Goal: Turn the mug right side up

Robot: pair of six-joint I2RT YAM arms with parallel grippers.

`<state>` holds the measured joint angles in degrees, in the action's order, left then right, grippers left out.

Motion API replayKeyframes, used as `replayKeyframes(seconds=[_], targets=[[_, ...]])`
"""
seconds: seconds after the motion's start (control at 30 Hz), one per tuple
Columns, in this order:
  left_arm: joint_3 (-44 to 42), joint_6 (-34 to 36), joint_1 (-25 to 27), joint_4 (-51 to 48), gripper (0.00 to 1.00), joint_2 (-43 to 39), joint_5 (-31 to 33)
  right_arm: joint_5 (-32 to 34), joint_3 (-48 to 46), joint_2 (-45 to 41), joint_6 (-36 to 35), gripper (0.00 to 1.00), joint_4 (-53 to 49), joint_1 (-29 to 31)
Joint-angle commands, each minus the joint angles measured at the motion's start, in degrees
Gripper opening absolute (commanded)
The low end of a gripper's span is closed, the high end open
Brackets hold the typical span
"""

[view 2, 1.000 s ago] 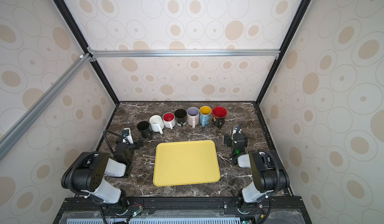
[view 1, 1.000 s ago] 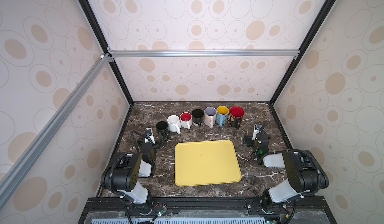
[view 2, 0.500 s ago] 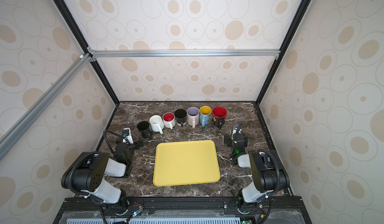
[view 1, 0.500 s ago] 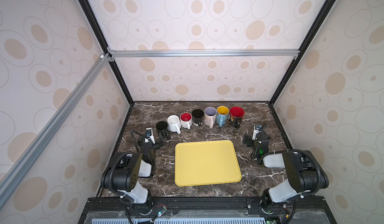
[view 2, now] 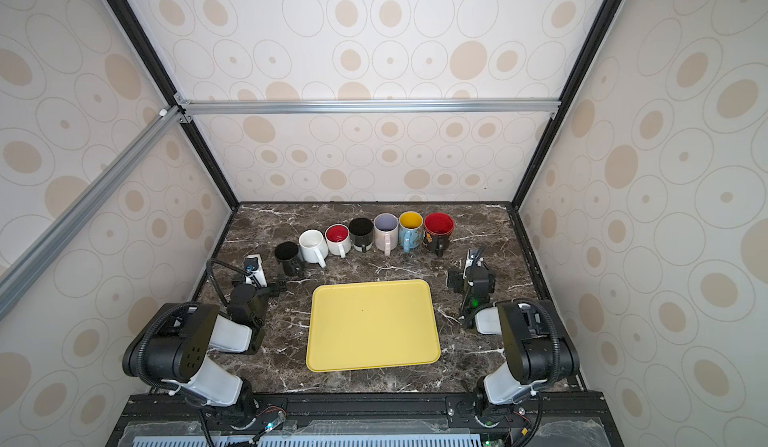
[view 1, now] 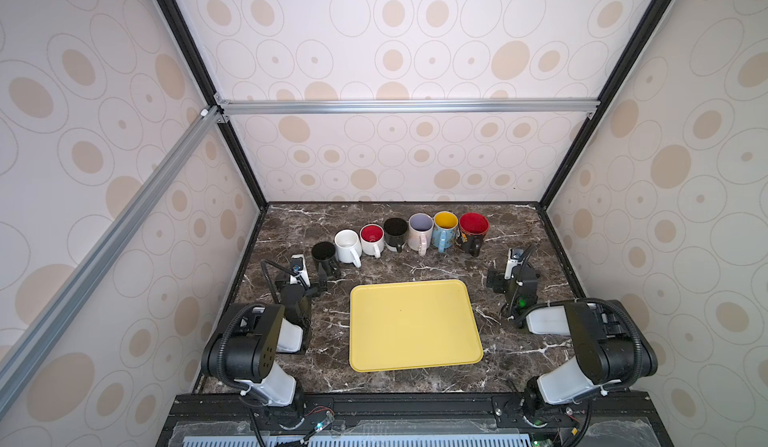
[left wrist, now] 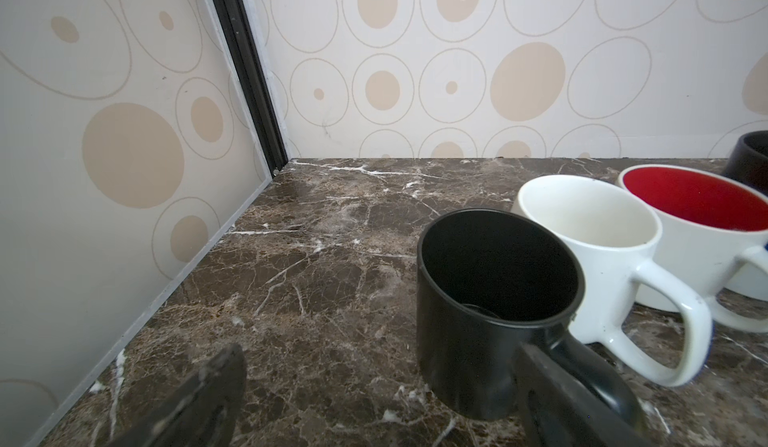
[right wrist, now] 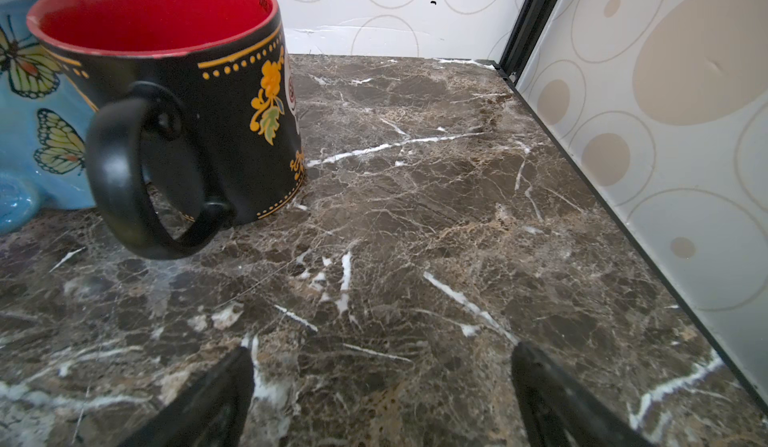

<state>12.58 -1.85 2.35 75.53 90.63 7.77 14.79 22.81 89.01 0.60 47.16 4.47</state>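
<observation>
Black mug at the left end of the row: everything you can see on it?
The black mug is matte black inside and out, a plain cylinder with a loop handle, ceramic by its look. It stands upright, mouth up, on the marble tabletop at the row's left end, handle towards the robot. The white mug stands close beside it; contact cannot be told. The open left gripper sits just in front, one finger overlapping the handle in the left wrist view.
</observation>
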Motion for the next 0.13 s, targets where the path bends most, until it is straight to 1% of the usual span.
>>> replayKeyframes(seconds=[0.0, 0.1], targets=[[1.2, 0.5, -0.6, 0.8, 1.00, 0.2, -0.6, -0.4, 0.7, -0.6, 0.0, 0.98, 0.1, -0.1], [0.4, 0.9, -0.6, 2.1, 1.00, -0.1, -1.0, -0.4, 0.7, -0.6, 0.0, 0.98, 0.1, -0.1]])
